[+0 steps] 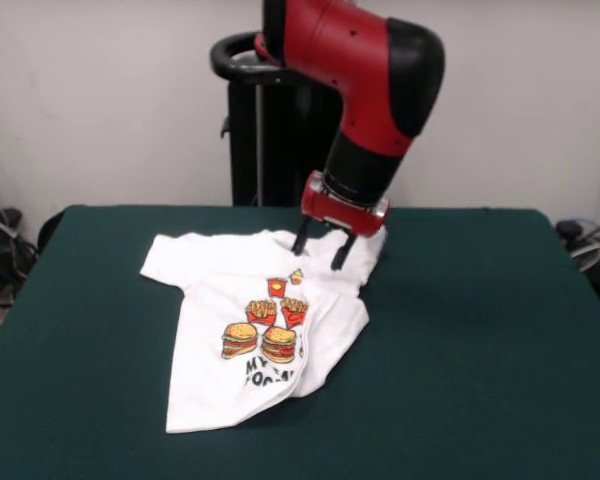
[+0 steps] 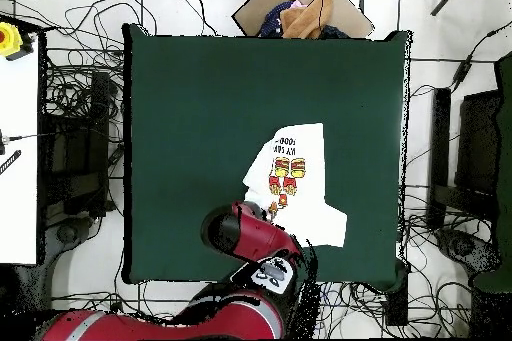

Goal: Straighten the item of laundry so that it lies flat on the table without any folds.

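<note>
The item of laundry (image 1: 242, 315) is a white T-shirt printed with burgers, fries and black text, lying on the dark green table (image 1: 480, 330). Its right side is folded over toward the middle, hiding part of the text, and its lower hem lies mostly flat. In the overhead view the shirt (image 2: 300, 182) lies near the table's (image 2: 200, 107) lower middle. My gripper (image 1: 321, 251) hangs just above the shirt's collar end, open, two black fingers apart with nothing between them. From overhead the arm covers the gripper.
The red and black arm (image 2: 250, 242) leans over the table's near edge in the overhead view. Cables, a cardboard box (image 2: 300, 7) and a white bench (image 2: 18, 137) lie around the table on the floor.
</note>
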Robot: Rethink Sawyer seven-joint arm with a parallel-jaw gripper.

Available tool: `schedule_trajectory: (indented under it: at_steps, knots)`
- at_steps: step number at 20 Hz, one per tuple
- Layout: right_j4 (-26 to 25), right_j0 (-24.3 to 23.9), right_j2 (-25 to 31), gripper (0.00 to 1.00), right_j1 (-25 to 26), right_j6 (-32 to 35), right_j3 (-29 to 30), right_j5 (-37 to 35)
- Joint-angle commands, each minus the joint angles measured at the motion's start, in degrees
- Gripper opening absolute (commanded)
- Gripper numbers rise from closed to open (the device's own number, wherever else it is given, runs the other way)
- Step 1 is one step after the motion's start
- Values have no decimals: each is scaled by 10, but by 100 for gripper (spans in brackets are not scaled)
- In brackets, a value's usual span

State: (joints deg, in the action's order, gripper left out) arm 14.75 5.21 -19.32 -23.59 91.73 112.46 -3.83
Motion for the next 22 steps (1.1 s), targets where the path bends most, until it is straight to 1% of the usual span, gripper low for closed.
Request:
schedule_trajectory:
  at_steps: [1, 2, 5, 7, 10, 12, 15, 17, 19, 22]
  knots:
    - [30, -10, 62, 100, 7, 108, -65, -67]
    - [29, -18, 72, 100, 2, 106, -62, -81]
    - [40, -13, 78, 100, -2, 120, -57, -115]
    - [45, -20, 96, 100, -10, 125, -48, -135]
    - [47, -12, 91, 100, -8, 132, -48, -117]
    - [46, -2, 74, 100, 3, 135, -56, -108]
    - [39, 29, 27, 100, 1, 140, -69, -140]
    - [36, 46, -4, 100, 1, 142, -75, -145]
    - [36, 54, -21, 100, 16, 142, -81, -119]
    - [41, 48, -20, 100, 33, 147, -78, -74]
